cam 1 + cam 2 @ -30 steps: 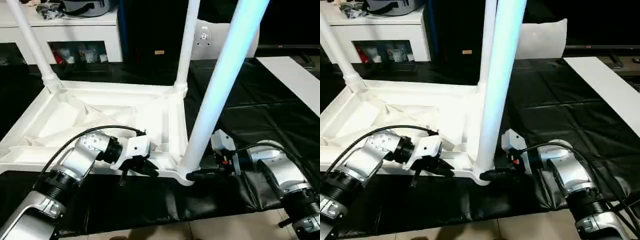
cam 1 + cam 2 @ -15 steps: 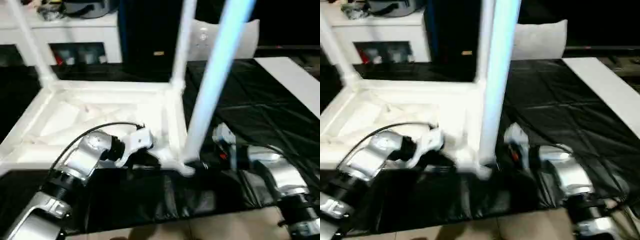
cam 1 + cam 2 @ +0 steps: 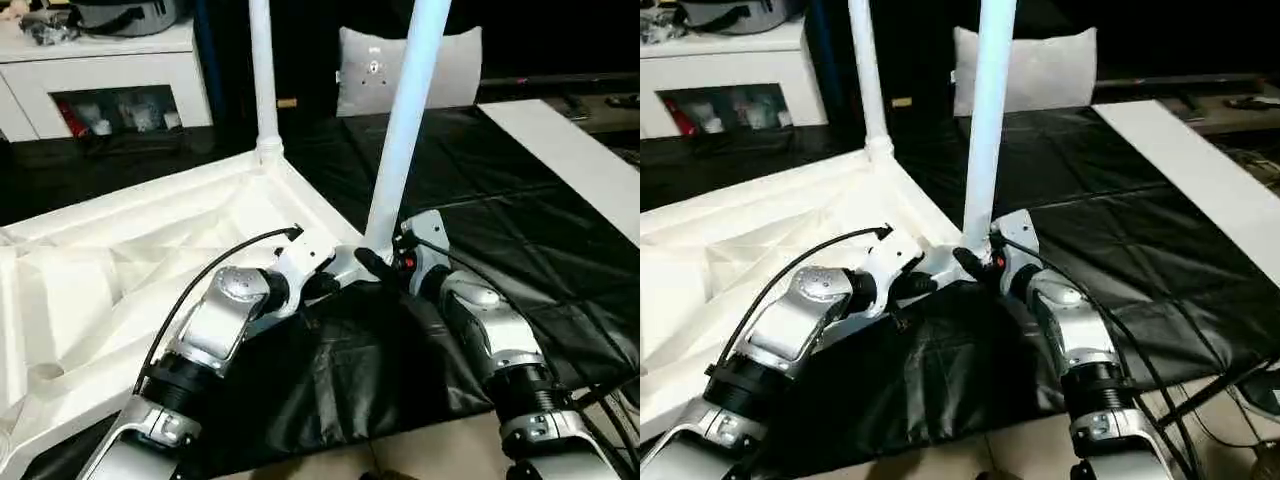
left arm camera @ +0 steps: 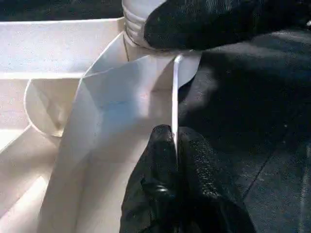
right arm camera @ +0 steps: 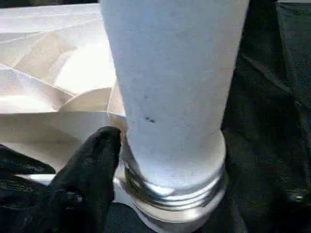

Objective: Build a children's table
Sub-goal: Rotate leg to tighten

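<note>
Head view: upturned tabletop [image 3: 120, 260] lay on black sheet [image 3: 520, 220], both forearms converging at its near corner; left wrist view: left gripper [image 4: 175, 145] pinched the rim; right wrist view: right gripper [image 5: 146, 160] straddled the leg [image 5: 175, 97] base.

Tabletop [image 3: 150, 250] now sits rotated vs 1 s ago; near corner w/ the socketed leg [image 3: 405, 120] points to the right, rim running diagonally away instead of straight across; far leg [image 3: 262, 75] shifts left; left gripper [image 4: 173, 145] still pinches the rim, now close to the corner; right gripper [image 3: 365, 262] comes in tighter beside the leg base.
</note>
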